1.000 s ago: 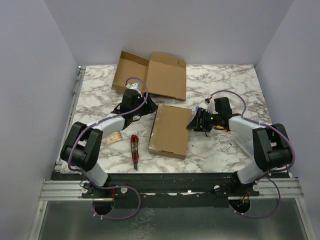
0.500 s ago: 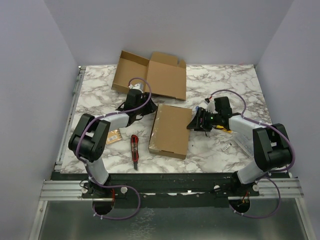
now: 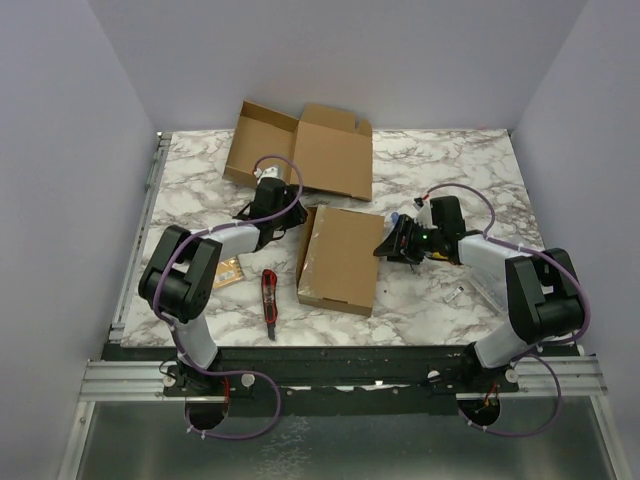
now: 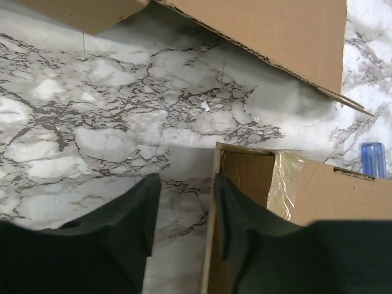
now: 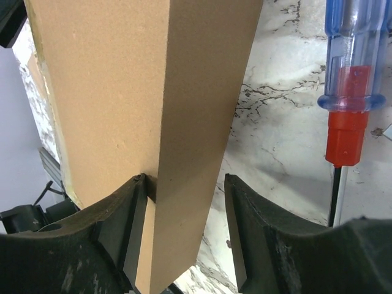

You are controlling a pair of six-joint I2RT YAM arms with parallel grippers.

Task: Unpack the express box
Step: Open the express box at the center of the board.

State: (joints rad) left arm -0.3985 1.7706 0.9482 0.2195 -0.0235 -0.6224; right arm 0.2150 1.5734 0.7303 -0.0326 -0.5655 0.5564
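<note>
The express box (image 3: pixel 340 258) is a flat brown carton lying in the middle of the table, with clear tape (image 4: pixel 283 180) along its left side. My left gripper (image 3: pixel 291 216) is at the box's far left corner. In the left wrist view the left gripper (image 4: pixel 184 208) stands open and straddles the box's cardboard edge (image 4: pixel 211 245), which lies against the right finger. My right gripper (image 3: pixel 391 246) is at the box's right side. In the right wrist view the right gripper (image 5: pixel 187 202) is open, one finger on the top face and marble showing beside the other.
An opened, flattened carton (image 3: pixel 300 150) lies at the back. A red utility knife (image 3: pixel 269 303) and a small card (image 3: pixel 228 272) lie left of the box. A blue-handled screwdriver (image 5: pixel 349 79) lies right of the box, under my right arm. A small bit (image 3: pixel 455 293) lies near the right.
My left gripper has come down at the box's far left corner and its jaws have narrowed. The right gripper has hardly moved.
</note>
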